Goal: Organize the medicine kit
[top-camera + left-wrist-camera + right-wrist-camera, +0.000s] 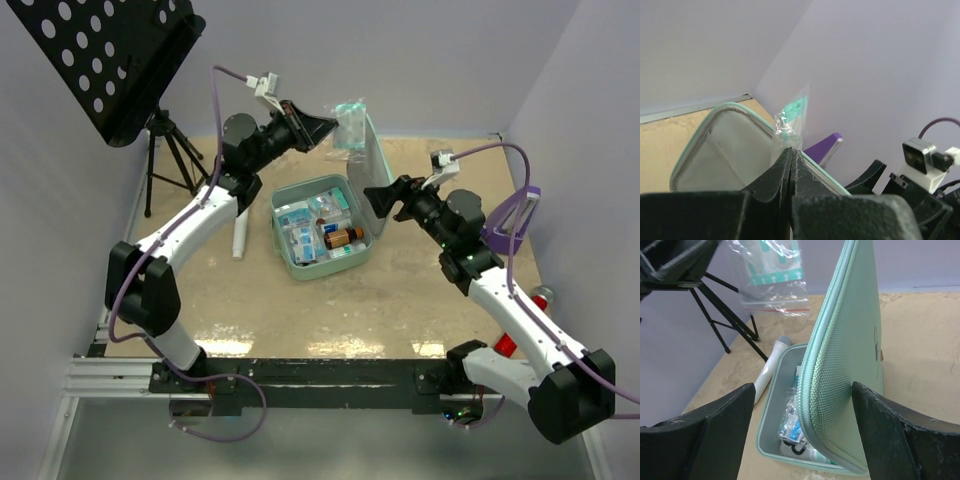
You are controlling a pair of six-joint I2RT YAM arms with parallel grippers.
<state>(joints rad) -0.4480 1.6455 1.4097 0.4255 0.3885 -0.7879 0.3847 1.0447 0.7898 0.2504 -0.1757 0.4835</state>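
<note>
The mint-green medicine kit (365, 250) lies open mid-table, its lid (374, 172) standing upright. Inside are packets and a brown bottle (341, 237). My left gripper (328, 127) is shut on a clear plastic bag (350, 124) with teal contents, held in the air above and behind the lid; the bag also shows in the left wrist view (791, 117) and the right wrist view (771, 275). My right gripper (377, 196) is open, its fingers (720, 425) on either side of the lid's edge (832, 370), not pressing it.
A white tube (240, 237) lies on the table left of the kit. A black music stand (110, 60) on a tripod stands at the back left. A purple wedge (512, 222) sits at the right, and a red-capped item (540, 297) by the right arm.
</note>
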